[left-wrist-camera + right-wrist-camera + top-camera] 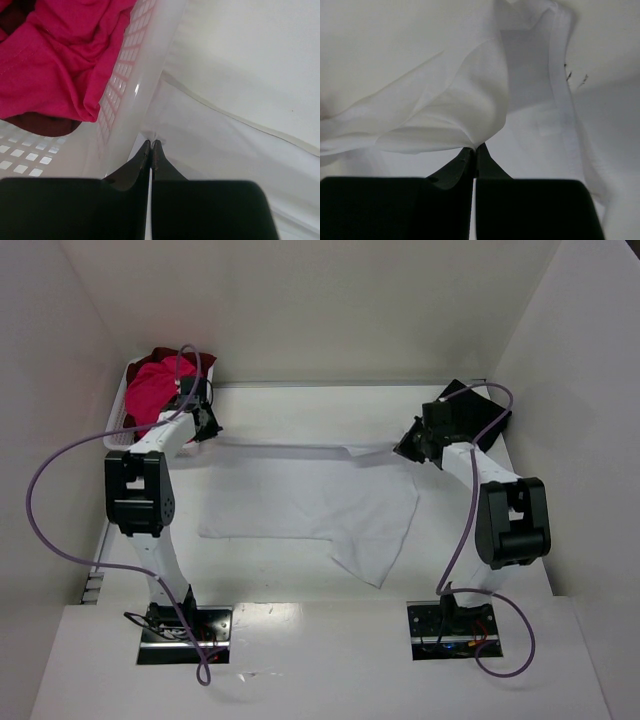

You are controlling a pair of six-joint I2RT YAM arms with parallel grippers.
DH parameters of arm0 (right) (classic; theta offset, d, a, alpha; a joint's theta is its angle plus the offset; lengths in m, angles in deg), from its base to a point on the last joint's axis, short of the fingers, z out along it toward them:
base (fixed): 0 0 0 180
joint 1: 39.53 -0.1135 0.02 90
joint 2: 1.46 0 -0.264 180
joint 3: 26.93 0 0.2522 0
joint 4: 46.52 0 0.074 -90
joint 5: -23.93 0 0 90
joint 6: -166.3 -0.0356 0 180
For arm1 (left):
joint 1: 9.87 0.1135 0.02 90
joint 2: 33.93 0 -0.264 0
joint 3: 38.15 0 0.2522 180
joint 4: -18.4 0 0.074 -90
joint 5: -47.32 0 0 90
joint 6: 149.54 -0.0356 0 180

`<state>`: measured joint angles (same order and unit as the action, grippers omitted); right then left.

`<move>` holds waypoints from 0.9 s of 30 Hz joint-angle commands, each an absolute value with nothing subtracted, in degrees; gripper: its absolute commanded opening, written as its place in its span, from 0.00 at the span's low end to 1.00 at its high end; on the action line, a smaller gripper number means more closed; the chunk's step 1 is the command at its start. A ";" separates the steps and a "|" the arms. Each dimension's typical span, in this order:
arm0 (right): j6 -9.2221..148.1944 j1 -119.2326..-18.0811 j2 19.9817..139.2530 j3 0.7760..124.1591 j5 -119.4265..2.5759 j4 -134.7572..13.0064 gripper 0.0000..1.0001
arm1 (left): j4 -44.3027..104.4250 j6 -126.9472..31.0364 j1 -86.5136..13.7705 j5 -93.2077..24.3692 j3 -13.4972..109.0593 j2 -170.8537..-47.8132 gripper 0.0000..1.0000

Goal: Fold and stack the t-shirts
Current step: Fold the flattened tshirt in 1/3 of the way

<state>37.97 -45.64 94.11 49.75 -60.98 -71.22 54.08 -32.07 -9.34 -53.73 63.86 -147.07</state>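
Your left gripper (151,143) and right gripper (475,148) are each pinching the far edge of the soft white cotton t-shirt (300,502), jaws pressed together on the cloth. The shirt is lying spread across the middle of the white table (280,582). The bright pink t-shirt (50,65) is sitting over the dark red t-shirt (45,125) in the white slatted plastic basket (135,90) at ten o'clock, and the black t-shirt (478,405) is lying at two o'clock.
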 commanded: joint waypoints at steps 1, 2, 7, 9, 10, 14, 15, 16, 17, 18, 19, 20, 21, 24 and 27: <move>37.54 -43.49 89.07 47.48 -63.08 -71.27 0.00 | 53.08 -30.71 -8.64 -53.93 62.98 -143.88 0.00; 38.15 -43.49 89.06 46.61 -63.08 -71.27 0.00 | 53.08 -30.71 -8.64 -53.93 62.37 -143.27 0.00; 38.16 -43.49 89.06 43.18 -62.46 -70.57 0.00 | 52.56 -29.48 -8.64 -53.93 58.68 -141.60 0.00; 38.16 -43.49 89.85 42.12 -61.85 -69.77 0.00 | 52.56 -28.95 -8.64 -54.45 58.14 -141.59 0.00; 38.16 -43.49 89.85 42.12 -61.85 -69.77 0.00 | 52.56 -28.95 -8.64 -54.46 57.62 -141.59 0.00; 38.16 -43.49 91.17 41.07 -60.62 -69.24 0.00 | 53.69 -28.42 -10.39 -57.01 57.00 -141.59 0.00; 38.77 -43.49 91.17 41.06 -60.62 -69.24 0.00 | 53.70 -27.81 -10.40 -57.53 57.00 -141.59 0.00; 39.38 -43.49 91.17 41.06 -60.62 -69.24 0.00 | 53.70 -27.28 -10.40 -57.53 57.00 -142.12 0.00; 39.39 -43.49 91.17 41.06 -60.62 -69.77 0.00 | 54.39 -26.76 -10.40 -58.14 56.48 -142.12 0.00; 39.39 -43.49 91.17 41.06 -60.62 -69.77 0.00 | 54.40 -26.75 -10.40 -58.67 56.47 -142.12 0.00; 39.39 -43.49 91.70 41.06 -60.62 -69.77 0.00 | 54.40 -26.23 -10.40 -58.68 55.95 -142.12 0.00; 39.39 -43.49 91.70 41.06 -60.01 -69.77 0.00 | 55.01 -26.22 -10.40 -58.68 55.94 -142.12 0.00; 39.91 -43.49 91.70 41.06 -60.00 -69.77 0.00 | 55.02 -25.53 -10.40 -59.81 54.64 -142.12 0.00; 39.91 -43.49 92.40 40.45 -60.00 -69.77 0.05 | 56.15 -24.38 -10.40 -60.96 54.10 -141.59 0.00; 40.53 -43.49 93.55 41.06 -60.00 -70.30 0.39 | 56.69 -23.68 -10.40 -60.79 54.62 -141.59 0.13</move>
